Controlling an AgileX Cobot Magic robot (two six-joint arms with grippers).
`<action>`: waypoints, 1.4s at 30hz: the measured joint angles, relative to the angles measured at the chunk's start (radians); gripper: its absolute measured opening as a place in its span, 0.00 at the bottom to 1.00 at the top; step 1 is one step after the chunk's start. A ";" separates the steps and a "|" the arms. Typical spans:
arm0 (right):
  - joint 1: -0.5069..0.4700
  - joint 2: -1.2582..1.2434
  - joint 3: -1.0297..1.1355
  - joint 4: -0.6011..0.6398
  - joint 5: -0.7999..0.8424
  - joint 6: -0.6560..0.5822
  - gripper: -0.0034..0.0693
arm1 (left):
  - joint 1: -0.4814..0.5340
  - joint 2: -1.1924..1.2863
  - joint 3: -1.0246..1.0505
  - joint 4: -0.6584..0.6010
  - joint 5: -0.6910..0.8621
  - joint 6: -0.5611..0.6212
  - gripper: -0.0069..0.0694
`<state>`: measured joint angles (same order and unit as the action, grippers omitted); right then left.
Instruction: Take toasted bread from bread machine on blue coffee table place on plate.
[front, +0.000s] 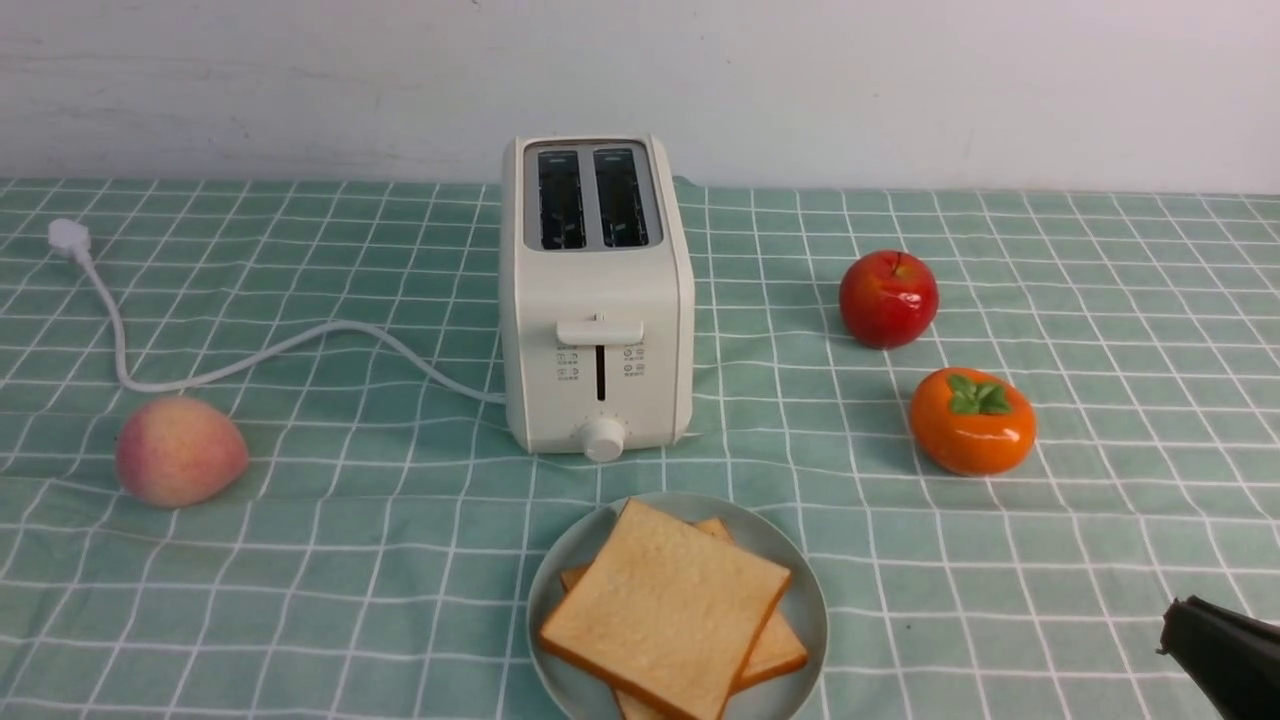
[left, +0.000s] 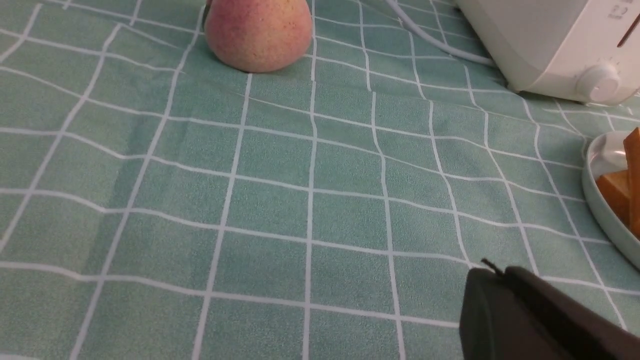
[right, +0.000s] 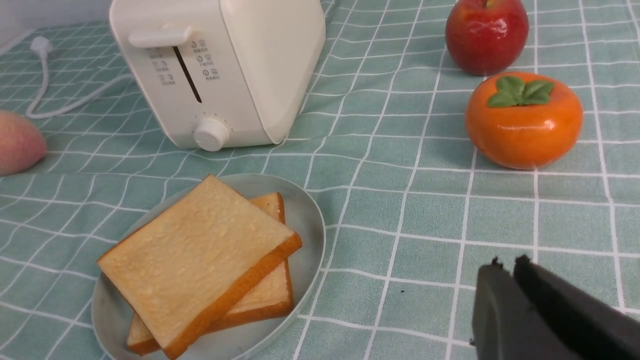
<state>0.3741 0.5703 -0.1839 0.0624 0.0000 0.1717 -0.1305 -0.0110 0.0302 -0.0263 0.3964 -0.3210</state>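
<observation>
Tabletop (front: 300, 560) carries the bread machine (front: 597, 300), slots empty. I judge the task complete: both slices of toasted bread (front: 668, 610) lie stacked on the plate (front: 805, 600). Both arms' jaws are pressed together, holding nothing.

I see two thick square slices of toasted bread (front: 665, 608), pale golden with orange-brown crusts, stacked flat on the round pale blue-green plate (front: 805, 610), the upper slice turned askew over the lower. The plate sits at the near edge of the bench (front: 380, 560), which is clad in mint-green cloth with a white grid. Just behind it stands the white boxy two-slot bread machine (front: 597, 300), upright, both slots dark, its cord trailing off to my left.
</observation>
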 joint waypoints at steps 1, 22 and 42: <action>0.000 0.000 0.000 0.000 0.000 0.000 0.10 | 0.000 0.000 0.000 0.000 0.001 0.000 0.10; -0.014 -0.018 0.000 0.000 0.000 0.000 0.14 | 0.058 0.000 0.000 0.000 0.001 -0.001 0.13; -0.332 -0.259 0.046 -0.179 0.287 -0.111 0.17 | 0.058 0.000 0.000 0.000 0.001 -0.004 0.16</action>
<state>0.0420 0.3110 -0.1378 -0.1162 0.2872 0.0610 -0.0725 -0.0110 0.0302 -0.0263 0.3975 -0.3253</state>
